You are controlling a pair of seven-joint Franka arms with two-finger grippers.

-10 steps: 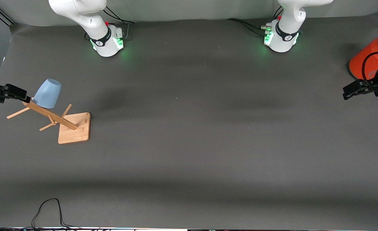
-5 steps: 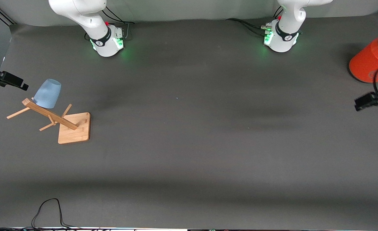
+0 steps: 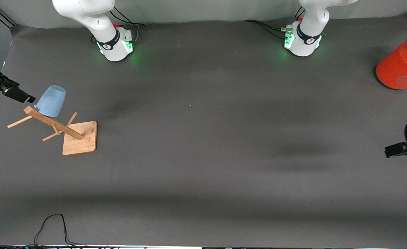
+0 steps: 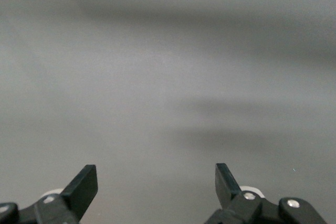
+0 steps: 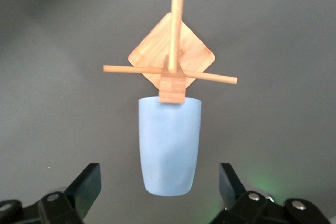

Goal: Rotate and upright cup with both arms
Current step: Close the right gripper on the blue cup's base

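The right gripper, jaws spread, has closed on the cup from its 9 o'clock, ready to grasp, while the left gripper, also spread, has swung clear of the orange can

You see a dark grey table mat, a pale wall along its edge, soft shadow bands across it.

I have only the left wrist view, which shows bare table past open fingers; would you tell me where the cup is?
Observer: The cup hangs mouth-down and tilted on a wooden rack at the right arm's end of the table.
Operator: Is the right arm gripping it?
Observer: Not yet. The right end effector is open beside the cup.
Operator: Is anything near my arm?
Observer: An orange can stands at the left arm's end, apart from the left end effector.
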